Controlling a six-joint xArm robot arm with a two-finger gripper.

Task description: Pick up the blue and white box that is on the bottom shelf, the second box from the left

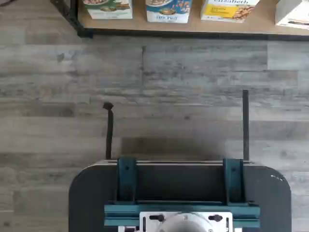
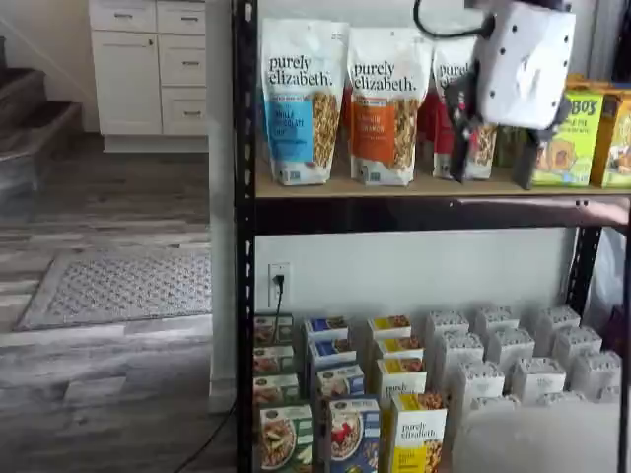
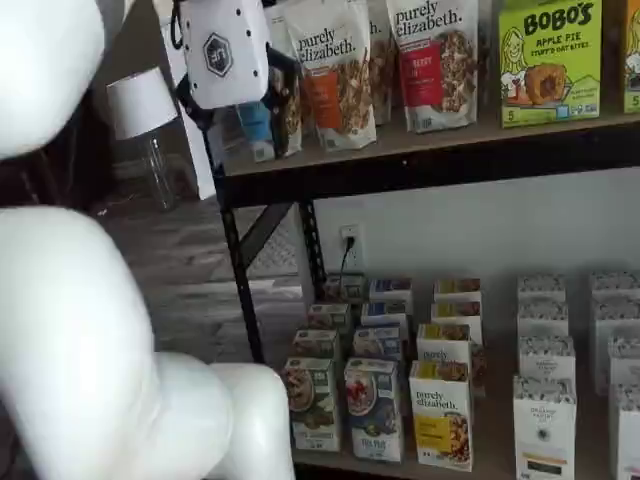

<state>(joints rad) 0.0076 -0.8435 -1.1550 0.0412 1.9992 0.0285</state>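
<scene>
- Grey wood-plank floor [image 1: 193, 72] runs up to the black metal rack; the bottom shelf [image 3: 480, 462] is packed with boxes.
- Front row: the blue and white cardboard cereal box [image 3: 372, 408] stands upright between green-fronted and yellow neighbours.
- White-bodied pincer [image 2: 493, 158] hangs high, fingers spread, empty.
- Likely light, stiff, crushable: grip its narrow sides gently.

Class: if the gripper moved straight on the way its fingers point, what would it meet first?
Probably the floor: the open gripper points down, and the wrist view shows only floor before the bottom shelf. Depth unclear.
</scene>
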